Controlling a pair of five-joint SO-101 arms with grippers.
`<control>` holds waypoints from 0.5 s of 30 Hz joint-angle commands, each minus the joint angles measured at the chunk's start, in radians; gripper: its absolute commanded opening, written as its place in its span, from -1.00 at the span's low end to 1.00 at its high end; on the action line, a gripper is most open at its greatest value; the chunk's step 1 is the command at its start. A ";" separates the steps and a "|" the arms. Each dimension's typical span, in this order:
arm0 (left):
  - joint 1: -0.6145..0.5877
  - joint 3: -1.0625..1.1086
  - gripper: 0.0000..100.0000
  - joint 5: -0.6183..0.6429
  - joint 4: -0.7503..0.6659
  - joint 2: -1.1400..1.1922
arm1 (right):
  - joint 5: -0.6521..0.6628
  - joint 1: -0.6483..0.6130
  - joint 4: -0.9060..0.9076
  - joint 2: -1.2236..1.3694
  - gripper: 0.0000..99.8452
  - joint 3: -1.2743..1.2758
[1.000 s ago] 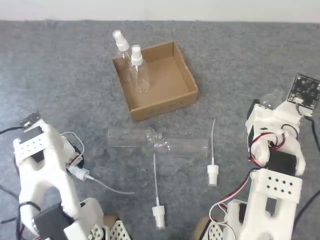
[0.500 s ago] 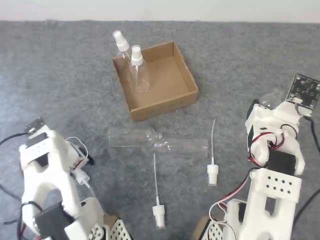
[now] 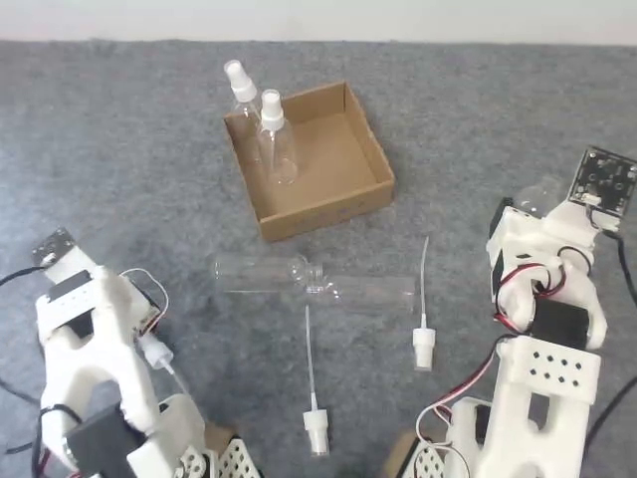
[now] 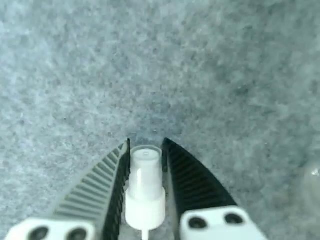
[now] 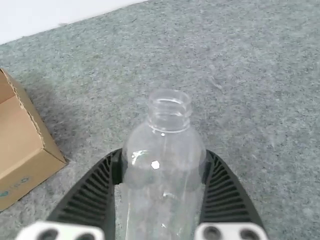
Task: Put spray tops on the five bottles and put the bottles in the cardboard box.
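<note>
Shifted since the earlier frames: left arm, drawn back towards its base and resettled, so that the dip tube of its held spray top (image 4: 145, 192), earlier stretched out sideways, showed only a short length beside the arm. Right arm: barely changed.

Item 1. Held spray top: pinched at the collar between the jaws of the left gripper (image 4: 146, 146), head forward, tube trailing back. It sat well apart from the cardboard box (image 3: 328, 209), off its near-left corner. Held so, by judgement, to leave the tube free for a bottle mouth.

Item 2. Open bottle (image 5: 162, 165): clamped round the body by the right gripper (image 5: 162, 156), jaws pressed on both sides, mouth facing away. It sat well apart from the box, off its near-right corner. Neck left clear, presumably to receive the top.

Item 3. Two capped bottles (image 3: 277, 149): inside the box, leaning at its far-left corner. Judged finished.

Item 4. Two uncapped bottles (image 3: 370, 291): lying neck to neck on the carpet (image 3: 119, 149), just in front of the box.

Item 5. Two loose spray tops (image 3: 424, 347): lying nearer the arms than those bottles, tubes pointing towards the box. Awaiting use.
</note>
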 commanded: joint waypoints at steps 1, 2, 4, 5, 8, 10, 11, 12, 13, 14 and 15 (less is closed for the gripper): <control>0.000 -0.044 -0.98 0.021 -0.017 -0.008 | 0.020 -0.013 -0.013 -0.019 -0.87 -0.006; -0.002 -0.058 -0.98 0.021 -0.015 -0.005 | 0.020 -0.013 -0.015 -0.021 -0.87 0.000; -0.002 -0.079 -0.98 0.040 -0.012 -0.002 | 0.020 -0.015 -0.018 -0.021 -0.87 0.002; -0.002 -0.082 -0.98 0.054 -0.012 -0.002 | 0.020 -0.015 -0.018 -0.021 -0.87 0.002; 0.002 -0.090 -0.98 0.064 0.011 -0.002 | 0.020 -0.015 -0.016 -0.021 -0.87 0.002; -0.002 -0.091 -0.98 0.071 0.023 -0.009 | 0.020 -0.015 -0.016 -0.021 -0.87 0.002; -0.002 -0.091 -0.97 0.075 0.023 -0.009 | 0.020 -0.015 -0.016 -0.021 -0.87 0.002; -0.002 -0.091 -0.97 0.078 0.023 -0.006 | 0.020 -0.015 -0.016 -0.021 -0.87 0.002; -0.002 -0.091 -0.97 0.078 0.021 -0.002 | 0.020 -0.015 -0.016 -0.021 -0.87 0.002; -0.002 -0.091 -0.96 0.078 0.020 0.000 | 0.020 -0.015 -0.016 -0.021 -0.87 0.002; -0.002 -0.091 -0.93 0.078 0.023 0.000 | 0.020 -0.015 -0.016 -0.021 -0.87 0.002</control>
